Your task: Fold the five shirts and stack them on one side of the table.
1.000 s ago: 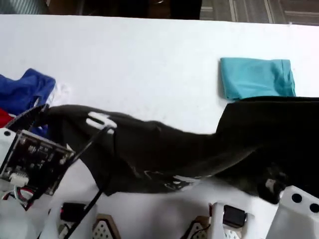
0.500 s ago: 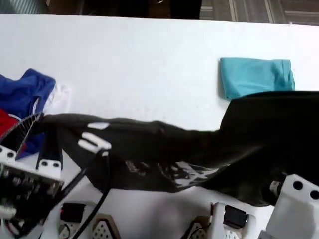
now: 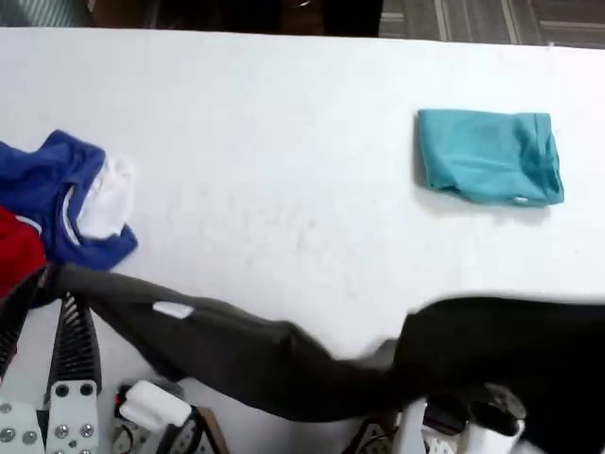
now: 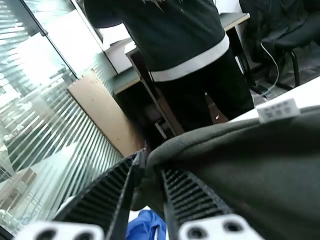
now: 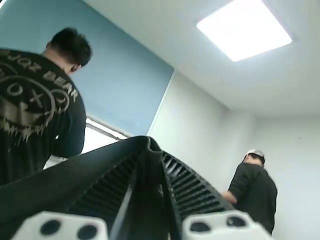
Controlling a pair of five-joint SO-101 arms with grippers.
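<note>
A black shirt (image 3: 255, 355) hangs stretched along the table's near edge between both arms. My left gripper (image 3: 47, 282) is shut on its left end, beside the red shirt (image 3: 14, 260). In the left wrist view the ribbed fingers (image 4: 190, 197) pinch the dark hem (image 4: 250, 165). My right gripper (image 5: 150, 145) is shut on a thin fold of black cloth; in the high view the shirt covers it at the near right. A folded teal shirt (image 3: 487, 156) lies at the far right. A crumpled blue shirt (image 3: 52, 194) with a white one (image 3: 106, 203) lies at the left.
The white table (image 3: 284, 142) has open room across its middle and far side. The arm bases (image 3: 156, 411) stand along the near edge. People stand in the room behind, away from the table.
Both grippers drew back toward the near edge with the black shirt. It now hangs lower in the high view and no longer overlaps the teal shirt.
</note>
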